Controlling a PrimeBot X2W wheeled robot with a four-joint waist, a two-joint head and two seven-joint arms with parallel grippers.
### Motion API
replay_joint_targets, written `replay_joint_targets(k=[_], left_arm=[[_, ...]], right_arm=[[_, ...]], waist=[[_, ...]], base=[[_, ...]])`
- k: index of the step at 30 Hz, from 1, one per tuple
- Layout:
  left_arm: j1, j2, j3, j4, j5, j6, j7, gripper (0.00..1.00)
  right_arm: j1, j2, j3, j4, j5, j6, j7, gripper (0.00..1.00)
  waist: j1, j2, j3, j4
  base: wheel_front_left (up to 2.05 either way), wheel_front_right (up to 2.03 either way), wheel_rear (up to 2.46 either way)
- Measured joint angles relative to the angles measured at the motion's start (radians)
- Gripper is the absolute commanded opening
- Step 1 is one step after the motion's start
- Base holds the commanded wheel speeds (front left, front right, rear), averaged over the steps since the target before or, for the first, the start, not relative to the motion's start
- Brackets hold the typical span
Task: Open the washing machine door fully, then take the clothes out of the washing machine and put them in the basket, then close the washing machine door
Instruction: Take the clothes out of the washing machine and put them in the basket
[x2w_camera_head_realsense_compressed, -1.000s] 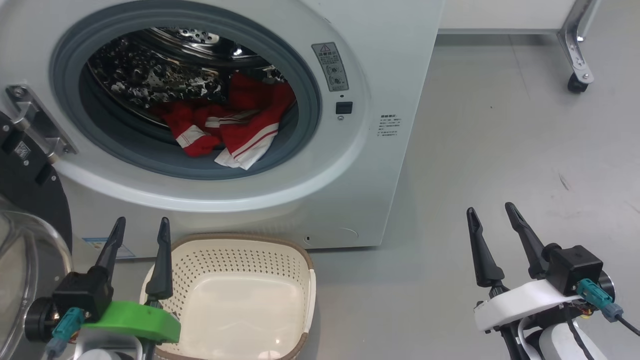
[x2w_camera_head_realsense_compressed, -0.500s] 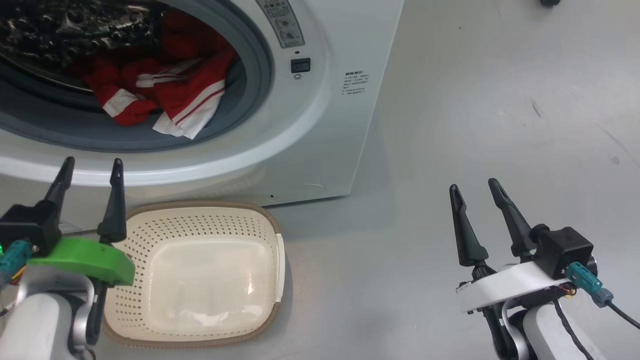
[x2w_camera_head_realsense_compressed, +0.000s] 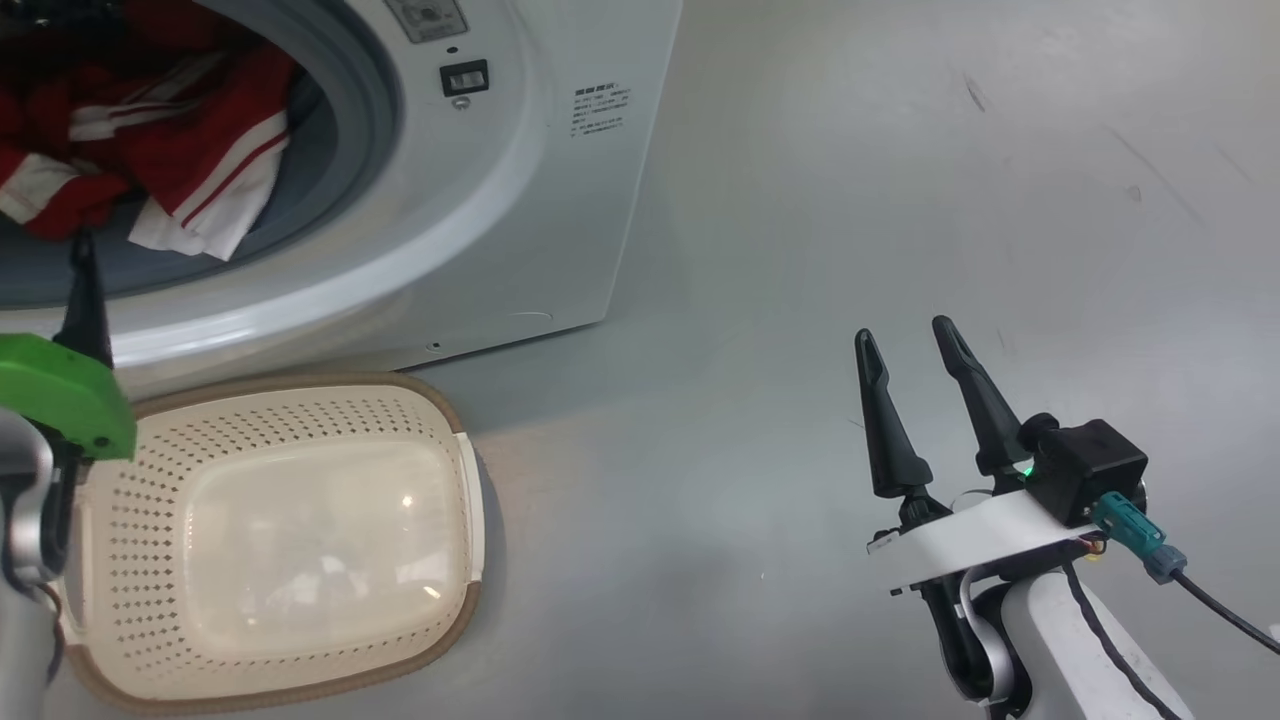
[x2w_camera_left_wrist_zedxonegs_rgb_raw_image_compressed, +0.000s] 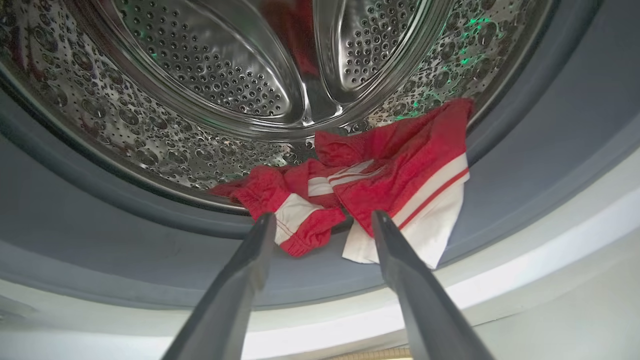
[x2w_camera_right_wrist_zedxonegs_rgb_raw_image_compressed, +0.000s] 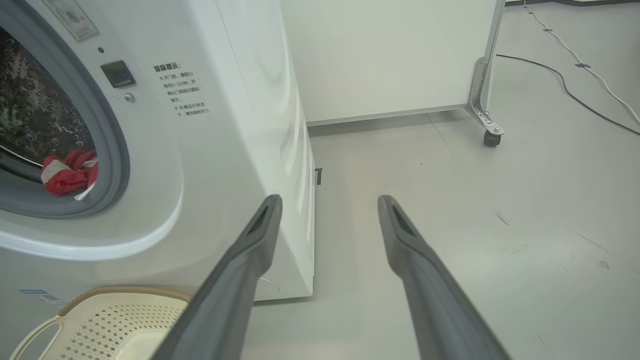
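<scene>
The white washing machine (x2w_camera_head_realsense_compressed: 540, 200) stands with its mouth uncovered; the washing machine door is out of view. The red and white clothes (x2w_camera_head_realsense_compressed: 170, 150) lie at the front of the steel drum (x2w_camera_left_wrist_zedxonegs_rgb_raw_image_compressed: 210, 75), one white hem draped over the grey seal. My left gripper (x2w_camera_left_wrist_zedxonegs_rgb_raw_image_compressed: 322, 215) is open, just outside the mouth, its tips in line with the clothes (x2w_camera_left_wrist_zedxonegs_rgb_raw_image_compressed: 380, 165) and apart from them. One of its fingers (x2w_camera_head_realsense_compressed: 85, 300) shows above the basket (x2w_camera_head_realsense_compressed: 470, 500), which sits empty on the floor below the mouth. My right gripper (x2w_camera_head_realsense_compressed: 902, 330) is open and empty over bare floor to the right.
The grey floor (x2w_camera_head_realsense_compressed: 900, 150) stretches to the right of the machine. In the right wrist view a white panel on a castor (x2w_camera_right_wrist_zedxonegs_rgb_raw_image_compressed: 492, 137) stands behind the machine (x2w_camera_right_wrist_zedxonegs_rgb_raw_image_compressed: 240, 125), and a cable (x2w_camera_right_wrist_zedxonegs_rgb_raw_image_compressed: 575, 95) runs across the far floor.
The head camera has swung right, so the machine and basket slid left in the picture. My left gripper has moved from beside the basket to the drum mouth. Both grippers stayed open.
</scene>
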Motion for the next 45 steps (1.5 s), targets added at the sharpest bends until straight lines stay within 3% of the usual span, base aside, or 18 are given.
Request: replay_joint_targets(k=[6, 14, 26, 45], left_arm=[[-0.077, 0.055, 0.001, 0.067, 0.056, 0.009, 0.046, 1.0], [-0.168, 0.076, 0.0, 0.159, 0.075, 0.021, 0.094, 1.0], [-0.281, 0.128, 0.019, 0.258, 0.114, 0.03, 0.145, 1.0], [-0.386, 0.15, -0.022, 0.372, 0.157, 0.028, 0.189, 1.0]], right_arm=[[-0.026, 0.021, 0.016, 0.024, 0.0, 0.013, -0.006, 1.0], [-0.045, 0.032, 0.024, 0.055, 0.0, 0.023, -0.014, 1.0], [-0.081, 0.051, 0.043, 0.077, 0.0, 0.038, -0.026, 1.0], [-0.118, 0.062, 0.049, 0.114, 0.0, 0.047, -0.035, 1.0]], waist=[[0.0, 0.0, 0.045, -0.048], [0.0, 0.0, 0.091, -0.095], [0.0, 0.0, 0.137, -0.125], [0.0001, 0.0, 0.173, -0.14]], base=[[0.0, 0.0, 0.0], [0.0, 0.0, 0.0], [0.0, 0.0, 0.0], [0.0, 0.0, 0.0]])
